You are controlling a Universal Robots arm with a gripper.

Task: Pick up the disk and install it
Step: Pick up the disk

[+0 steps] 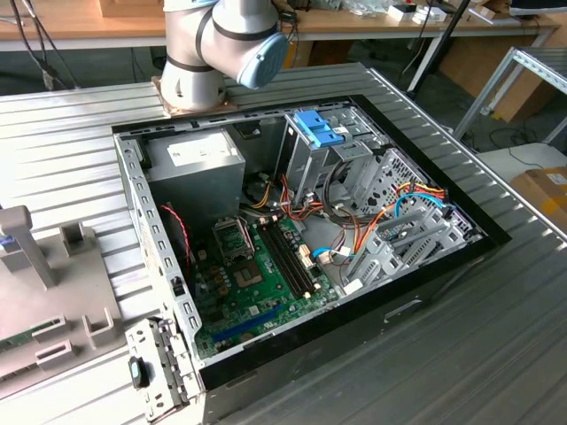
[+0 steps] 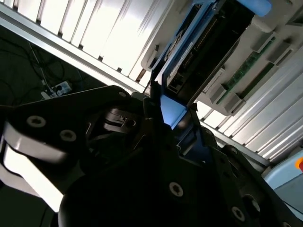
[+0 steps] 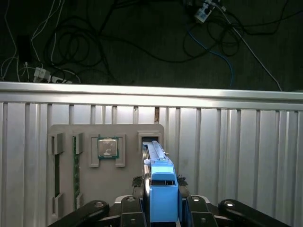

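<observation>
The disk point(image 3: 161, 189) is held in the air above a grey holder tray point(image 3: 90, 179) on the ribbed metal table. Its blue plastic side frame faces the camera. My gripper point(image 3: 163, 196) is straight over it, with a dark finger pressed against each side of the blue frame, so it is shut on the disk. In the second wrist view the blue frame of the disk point(image 2: 173, 111) sits between the dark fingers of the gripper point(image 2: 170, 120), and the disk's body runs away toward the tray.
An open computer case point(image 1: 133, 177) lies flat in the exterior view, holding a grey power-supply box point(image 1: 195, 159), a green motherboard point(image 1: 257, 266) and a drive cage topped by a light-blue bracket point(image 1: 319, 131). The holder tray carries a processor chip point(image 3: 108, 147) and a memory stick point(image 3: 75, 165). Beyond the table edge, cables lie on the floor.
</observation>
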